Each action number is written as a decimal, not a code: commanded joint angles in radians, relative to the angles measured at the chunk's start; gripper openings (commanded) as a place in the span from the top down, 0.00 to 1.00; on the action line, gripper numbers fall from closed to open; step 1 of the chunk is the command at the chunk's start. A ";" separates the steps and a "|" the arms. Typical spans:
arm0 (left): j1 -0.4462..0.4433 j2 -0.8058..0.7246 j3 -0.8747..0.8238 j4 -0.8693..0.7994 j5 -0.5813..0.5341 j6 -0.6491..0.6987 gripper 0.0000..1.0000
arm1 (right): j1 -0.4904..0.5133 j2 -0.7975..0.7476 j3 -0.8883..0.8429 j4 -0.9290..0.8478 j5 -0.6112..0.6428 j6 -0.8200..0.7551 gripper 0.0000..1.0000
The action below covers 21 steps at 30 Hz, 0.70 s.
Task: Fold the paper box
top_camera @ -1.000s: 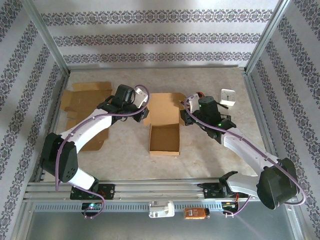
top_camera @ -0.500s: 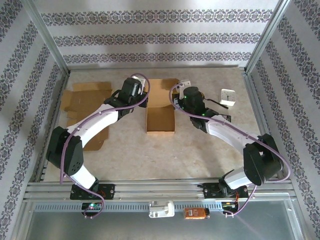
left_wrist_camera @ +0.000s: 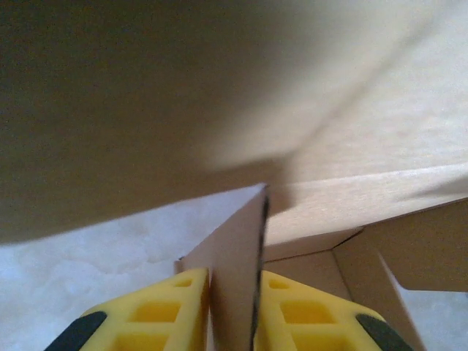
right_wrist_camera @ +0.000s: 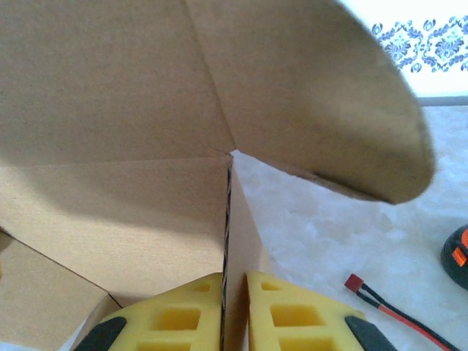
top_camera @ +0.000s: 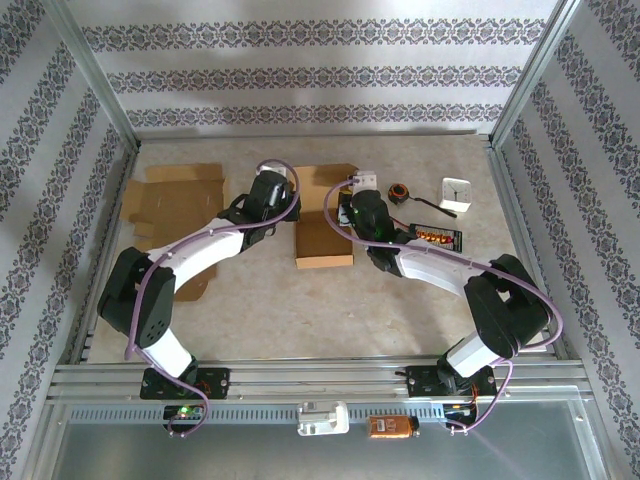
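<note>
one paper box (top_camera: 322,240) stands midway across the table (top_camera: 300,300), lid flap up. two grippers hold it: the left gripper (left_wrist_camera: 232,292) seems pinched narrowly on its left wall, the right gripper (right_wrist_camera: 234,292) clamped on its right wall. one white cube (top_camera: 457,192) sits well apart.

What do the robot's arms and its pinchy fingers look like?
The left arm and right arm are smooth white tubes with chunky black joints. A thin purple cable loops along each. The left gripper's fingers and the right gripper's fingers are blocky bright yellow with square hollows and black patches.
</note>
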<state>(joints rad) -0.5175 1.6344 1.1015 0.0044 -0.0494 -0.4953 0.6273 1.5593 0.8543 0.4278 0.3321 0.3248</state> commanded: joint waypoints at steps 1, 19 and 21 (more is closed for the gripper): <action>-0.034 -0.027 -0.068 0.025 0.075 -0.083 0.78 | 0.033 0.003 -0.058 0.081 -0.013 0.042 0.85; -0.069 -0.065 -0.283 0.167 0.180 -0.277 0.75 | 0.046 -0.074 -0.262 0.145 -0.003 0.068 0.82; -0.069 -0.061 -0.282 0.181 0.205 -0.287 0.75 | 0.046 -0.074 -0.264 0.150 -0.013 0.068 0.83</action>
<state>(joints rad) -0.5617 1.5394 0.8589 0.2531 0.0418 -0.7094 0.6590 1.4944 0.6121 0.5774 0.3511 0.3725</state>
